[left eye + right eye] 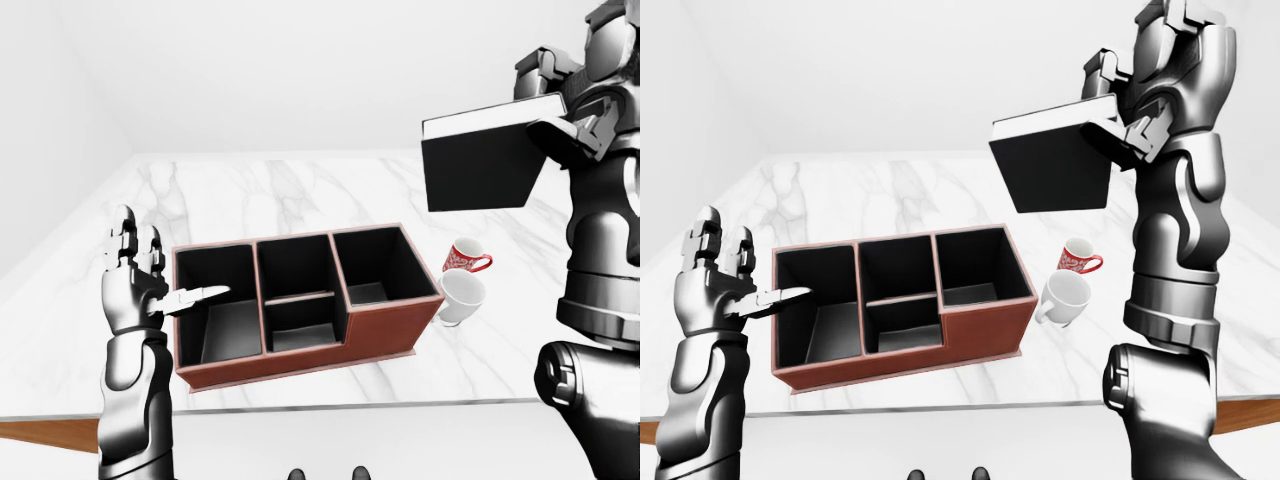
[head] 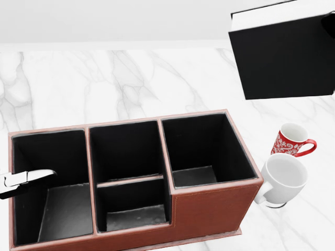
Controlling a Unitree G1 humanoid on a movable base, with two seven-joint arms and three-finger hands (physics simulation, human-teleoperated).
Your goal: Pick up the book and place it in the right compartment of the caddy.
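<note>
Right-eye view gives you the whole count: one book (image 1: 1055, 165), one caddy (image 1: 902, 300), two mugs and both of your hands. The right hand (image 1: 1145, 100) is clamped on the book's right edge and holds it high in the air, black cover toward the camera, white page edge on top, tilted down to the left. It hangs above and to the right of the caddy, well clear of the rim.

The caddy sits on the marble bench (image 1: 300, 190) with its opening up. You have one compartment on the left, a middle one split by a low divider, and one on the right (image 2: 201, 149) that shows only its dark floor.

Just beside the caddy's right wall stand the white mug (image 2: 282, 180) and, above it in the head view, the red patterned mug (image 2: 290, 141); the white one looks to touch the caddy's corner.

Your left hand (image 1: 135, 270) is spread, one finger reaching over the left compartment's rim.

The head view crops out most of both arms but shows the compartments largest. The eye views show the bench's near edge just below the caddy.
</note>
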